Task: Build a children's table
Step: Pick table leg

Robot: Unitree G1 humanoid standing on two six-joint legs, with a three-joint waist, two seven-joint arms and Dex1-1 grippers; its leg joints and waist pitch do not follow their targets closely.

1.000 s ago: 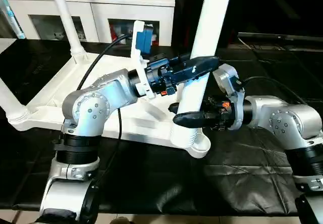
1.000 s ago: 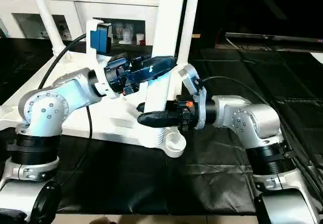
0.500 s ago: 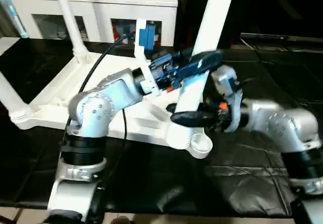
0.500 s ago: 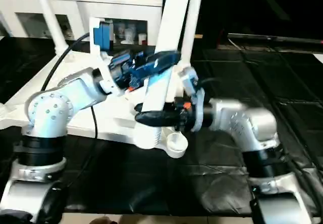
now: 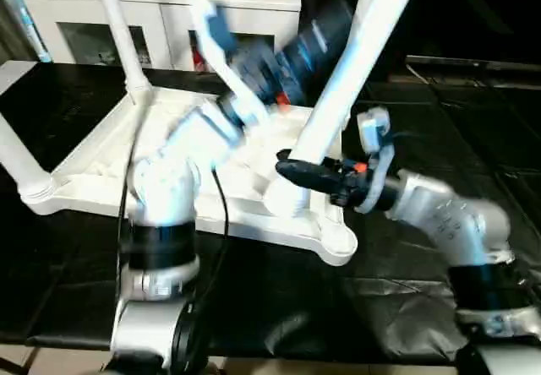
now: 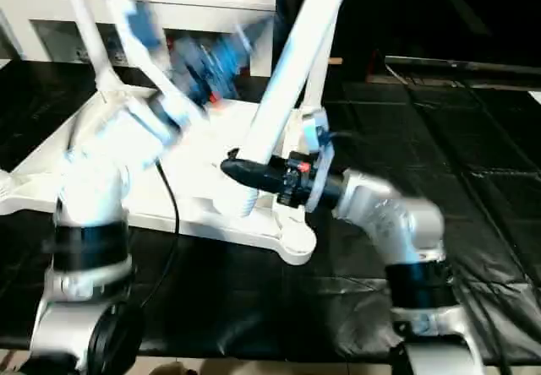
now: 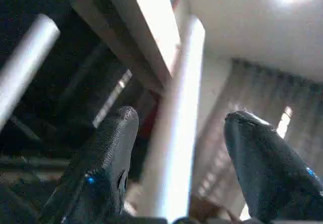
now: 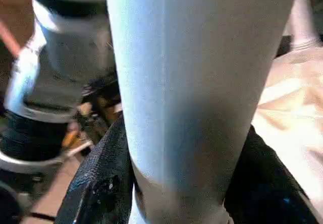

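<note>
Right hand (image 5: 287, 169) grips the long white tapered plastic leg (image 5: 338, 96) near its base; left hand (image 7: 176, 163) open, to the left of the same leg higher up.

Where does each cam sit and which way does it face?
Left and right eye: head, looking forward-down at tabletop; both arms show; right gripper clamps tilted leg.
Left wrist: on left arm, looking up between open fingers at a leg.
Right wrist: on right arm, fingers around leg.
Shared: that leg in eye and right wrist views.
</note>
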